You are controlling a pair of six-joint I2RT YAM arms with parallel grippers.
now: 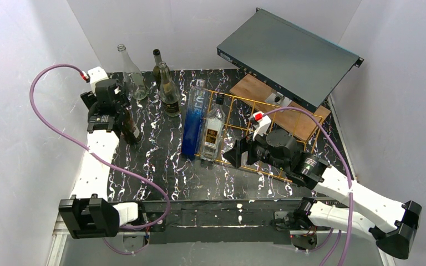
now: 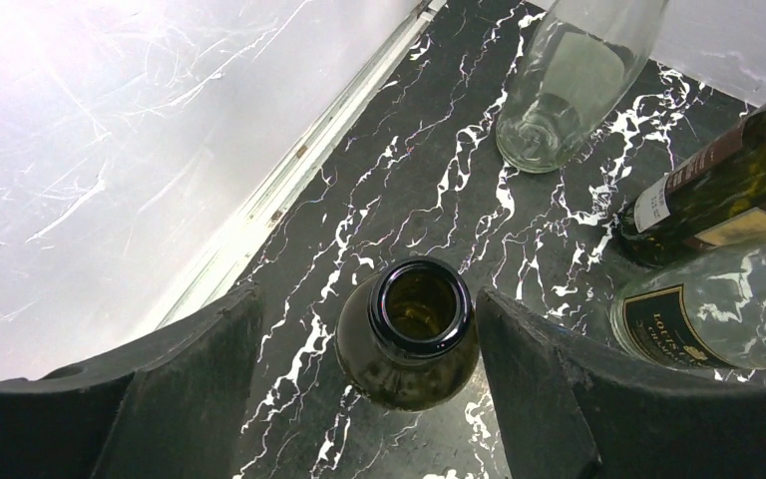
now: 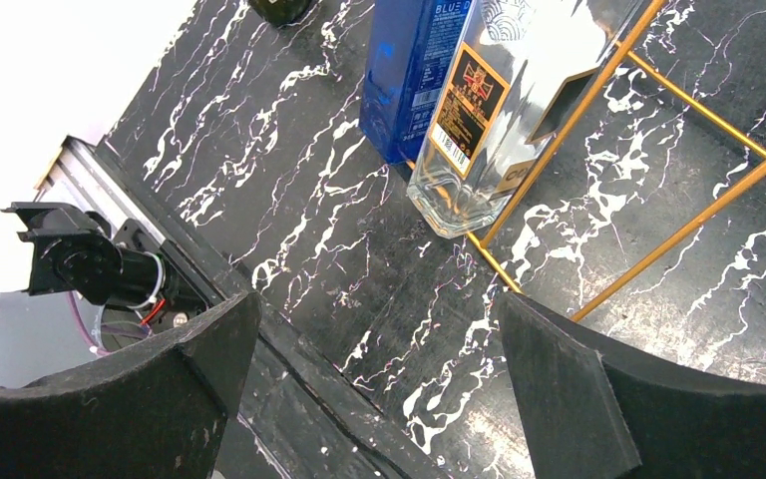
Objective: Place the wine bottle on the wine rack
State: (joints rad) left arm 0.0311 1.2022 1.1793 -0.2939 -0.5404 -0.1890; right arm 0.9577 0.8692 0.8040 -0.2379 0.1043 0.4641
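Left gripper (image 2: 367, 304) spread astride dark wine bottle (image 2: 414, 344); right gripper (image 3: 379, 304) spread, empty; black marbled table (image 1: 161, 160), white walls (image 1: 22, 66).

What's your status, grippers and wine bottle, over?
Left gripper open, fingers either side of the wine bottle, upright, no grip yet. Right gripper open, empty, by wine rack. Blue bottle and clear bottle at rack's left end.
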